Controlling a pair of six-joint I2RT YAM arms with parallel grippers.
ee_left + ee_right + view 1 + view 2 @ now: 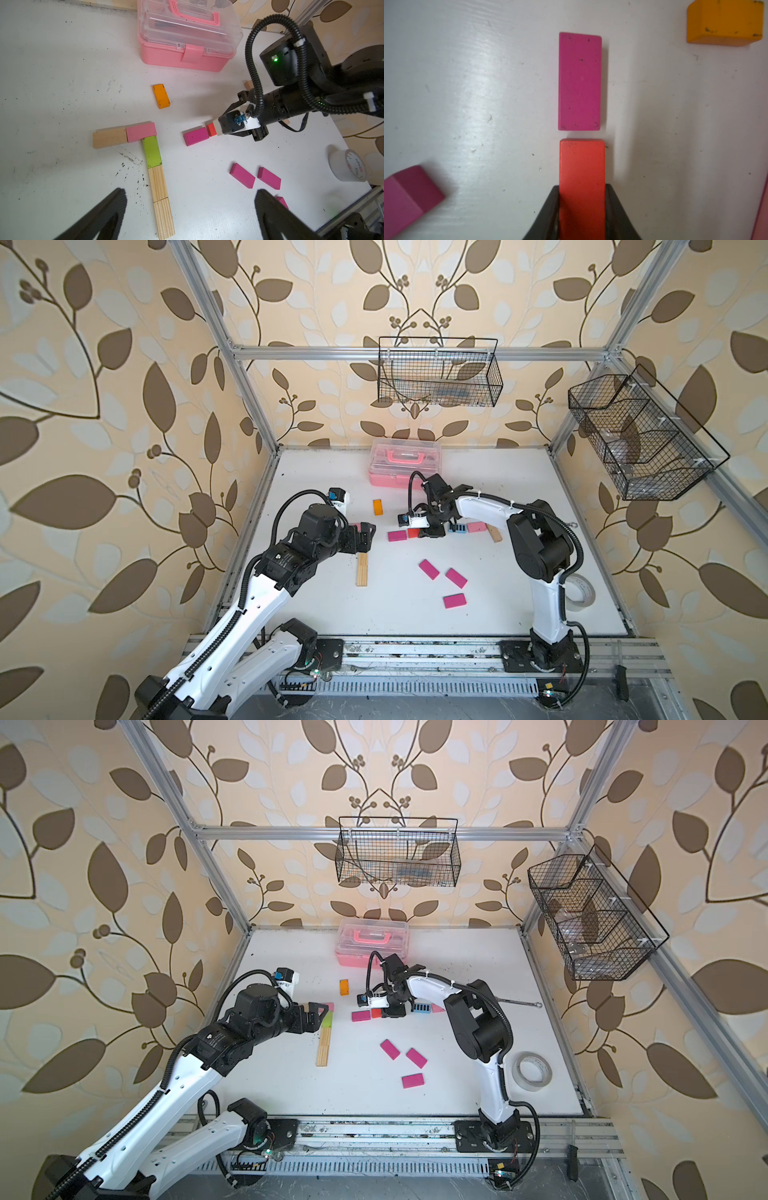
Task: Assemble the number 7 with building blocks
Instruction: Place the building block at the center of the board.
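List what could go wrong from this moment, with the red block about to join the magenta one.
1. The right jaws clamp the red block with only a narrow gap to the magenta block. Pushing further could shove that block out of line.
2. If the jaws open unevenly, they might drag the red block crooked.
3. The left jaws hang open above the lime green block and wooden blocks of the laid-out 7. A careless descent could scatter them.
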